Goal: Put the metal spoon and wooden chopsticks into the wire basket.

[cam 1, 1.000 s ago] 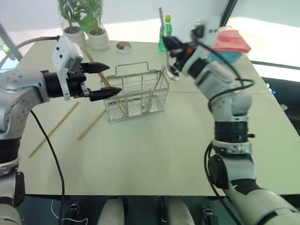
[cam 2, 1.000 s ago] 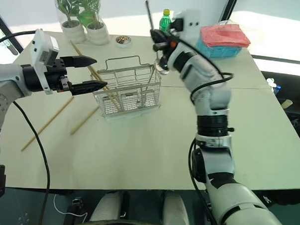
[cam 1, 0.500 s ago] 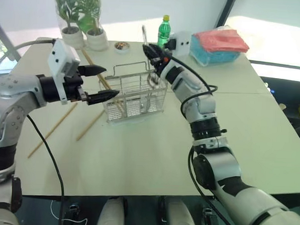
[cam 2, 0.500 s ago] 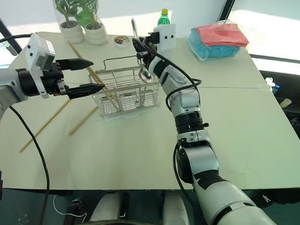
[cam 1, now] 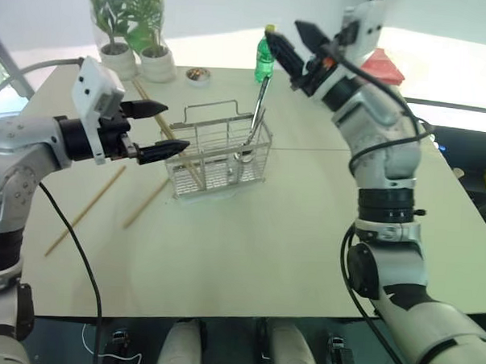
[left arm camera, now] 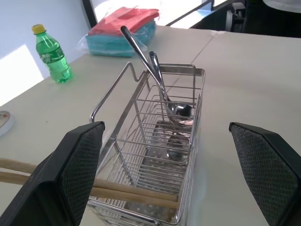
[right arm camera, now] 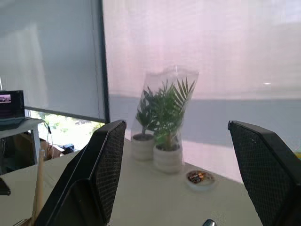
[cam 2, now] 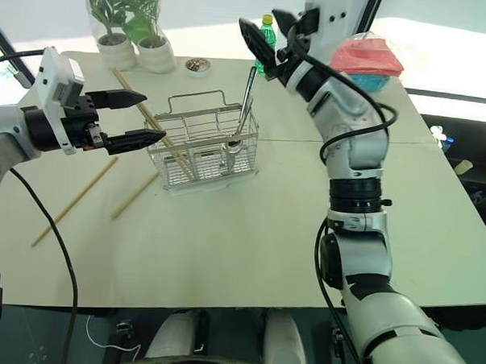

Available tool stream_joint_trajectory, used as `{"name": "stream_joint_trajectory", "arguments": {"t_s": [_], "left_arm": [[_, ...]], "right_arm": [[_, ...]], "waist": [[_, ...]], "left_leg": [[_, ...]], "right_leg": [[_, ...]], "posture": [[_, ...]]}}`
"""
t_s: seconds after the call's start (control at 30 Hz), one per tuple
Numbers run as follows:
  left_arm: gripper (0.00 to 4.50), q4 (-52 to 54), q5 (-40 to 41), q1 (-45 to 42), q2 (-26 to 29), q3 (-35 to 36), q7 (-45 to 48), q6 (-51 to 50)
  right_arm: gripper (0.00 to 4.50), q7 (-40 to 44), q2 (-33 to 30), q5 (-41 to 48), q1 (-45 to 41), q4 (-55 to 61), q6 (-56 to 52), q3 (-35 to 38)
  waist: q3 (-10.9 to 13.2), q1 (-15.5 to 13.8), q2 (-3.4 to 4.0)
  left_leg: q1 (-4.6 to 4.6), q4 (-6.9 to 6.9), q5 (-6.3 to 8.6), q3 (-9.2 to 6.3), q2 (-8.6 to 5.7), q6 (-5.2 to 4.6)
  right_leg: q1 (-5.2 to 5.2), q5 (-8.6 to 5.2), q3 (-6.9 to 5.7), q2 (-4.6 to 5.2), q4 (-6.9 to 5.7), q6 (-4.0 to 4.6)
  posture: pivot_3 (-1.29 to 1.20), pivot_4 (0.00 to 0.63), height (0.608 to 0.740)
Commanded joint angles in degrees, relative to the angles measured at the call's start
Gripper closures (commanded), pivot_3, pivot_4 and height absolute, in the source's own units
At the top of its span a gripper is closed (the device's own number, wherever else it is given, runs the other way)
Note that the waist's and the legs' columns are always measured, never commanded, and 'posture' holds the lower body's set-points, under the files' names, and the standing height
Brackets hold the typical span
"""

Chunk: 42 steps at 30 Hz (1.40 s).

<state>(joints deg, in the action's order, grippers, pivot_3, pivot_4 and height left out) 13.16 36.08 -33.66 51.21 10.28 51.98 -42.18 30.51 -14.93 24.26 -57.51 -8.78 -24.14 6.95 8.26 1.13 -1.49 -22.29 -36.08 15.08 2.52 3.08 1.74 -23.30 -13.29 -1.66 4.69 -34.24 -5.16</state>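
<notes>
The wire basket (cam 1: 220,153) stands mid-table. The metal spoon (cam 1: 258,110) stands inside it at its right end, bowl (left arm camera: 181,112) down and handle leaning out over the rim. Two wooden chopsticks (cam 1: 166,130) lean into the basket's left end, also seen as chopsticks (left arm camera: 127,194) low in the basket. Two more chopsticks (cam 1: 88,207) lie on the table left of the basket. My left gripper (cam 1: 174,128) is open and level, just left of the basket, astride the leaning sticks without touching them. My right gripper (cam 1: 291,43) is open and empty, high above the basket's right end.
Two wrapped potted plants (cam 1: 128,32), a small dish (cam 1: 198,74) and a green bottle (cam 1: 266,52) stand along the table's far edge. A blue box topped with red cloth (cam 2: 365,62) sits at the far right. Bare tabletop (cam 1: 248,247) lies in front of the basket.
My right gripper opened and let go of the spoon, which now stands in the basket. That gripper then rose and pulled away to the right. The left gripper has not moved.
</notes>
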Motion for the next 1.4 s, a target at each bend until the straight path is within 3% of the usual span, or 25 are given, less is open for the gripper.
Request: {"name": "stream_joint_trajectory", "arguments": {"t_s": [0.03, 0.13, 0.33, 0.43, 0.53, 0.77, 1.03, 1.4], "left_arm": [[0.0, 0.09, -0.09, -1.24, 0.86, 1.81, -0.15, 0.82], [0.0, -0.18, -0.3, -0.12, 1.71, 2.74, -0.16, 0.41], [0.0, -6.64, -3.57, 4.72, 6.63, 8.01, 0.31, 2.97], [0.0, -14.3, -6.34, 6.19, 9.52, 9.57, 0.61, 4.66], [0.0, -20.96, -11.39, 7.13, 10.68, 5.82, -0.5, 6.66], [0.0, -34.85, -20.73, 3.08, 8.34, -4.83, 0.35, 9.01], [0.0, -55.14, -30.67, -11.5, 0.28, -15.73, 2.5, 12.86], [0.0, -72.55, -40.78, -19.37, -4.84, -22.57, 3.15, 15.56]], "right_arm": [[0.94, 4.03, -1.93, 2.81, 0.72, 6.36, -4.05, -1.98], [0.94, 9.47, -5.69, 5.07, 1.9, 12.12, -8.37, -4.22], [0.94, 28.95, -21.91, 9.56, 10.07, 24.73, -13.4, -9.93], [0.94, 32.14, -26.6, 12.43, 15.1, 27.49, -16.97, -9.15], [0.94, 34.02, -29.23, 11.97, 19.73, 30.04, -16.44, -10.13], [0.94, 31.09, -29.38, 10.19, 24.09, 32.21, -16.68, -10.46], [0.94, 24.13, -27.26, 11.1, 26.4, 35.01, -19.31, -8.86], [0.94, 23.75, -30.14, 15.51, 29.98, 39.03, -22.67, -6.21]], "waist": [[0.01, 0.07, 0.01], [0.02, -0.18, 0.03], [-0.01, -0.54, -0.09], [-0.01, -0.5, -0.11], [-0.01, -0.5, -0.1], [-0.05, -0.68, -0.17], [-0.09, -1.82, -0.29], [-0.19, -1.79, -0.31]], "left_leg": [[0.01, -0.01, 0.0, 0.0, 0.01, 0.0], [0.01, -0.01, 0.0, -0.01, 0.01, 0.0], [-0.03, -0.02, 0.01, 0.01, 0.0, -0.01], [-0.04, -0.07, 0.01, 0.06, 0.0, -0.01], [0.02, -0.07, 0.01, 0.07, 0.0, -0.01], [-0.01, -0.09, 0.01, 0.1, 0.02, 0.0], [-0.1, -0.17, 0.01, 0.13, 0.0, 0.0], [0.01, -0.16, 0.01, 0.11, 0.0, -0.01]], "right_leg": [[-0.02, 0.0, 0.0, -0.01, -0.01, 0.0], [-0.04, 0.0, 0.0, -0.01, -0.03, 0.0], [0.0, -0.1, -0.01, 0.03, 0.08, 0.16], [-0.01, -0.14, -0.01, 0.06, 0.1, 0.23], [-0.01, -0.15, -0.01, 0.07, 0.1, 0.26], [-0.06, -0.15, -0.01, 0.07, 0.09, 0.26], [-0.09, -0.14, -0.01, 0.06, 0.08, 0.25], [-0.01, -0.14, -0.02, 0.07, 0.01, 0.25]], "posture": [[0.0, 0.15, 0.723], [0.0, 0.15, 0.723], [0.0, 0.15, 0.723], [0.0, 0.15, 0.723], [0.0, 0.15, 0.723], [0.0, 0.15, 0.723], [0.0, 0.15, 0.723], [0.0, 0.15, 0.723]]}}
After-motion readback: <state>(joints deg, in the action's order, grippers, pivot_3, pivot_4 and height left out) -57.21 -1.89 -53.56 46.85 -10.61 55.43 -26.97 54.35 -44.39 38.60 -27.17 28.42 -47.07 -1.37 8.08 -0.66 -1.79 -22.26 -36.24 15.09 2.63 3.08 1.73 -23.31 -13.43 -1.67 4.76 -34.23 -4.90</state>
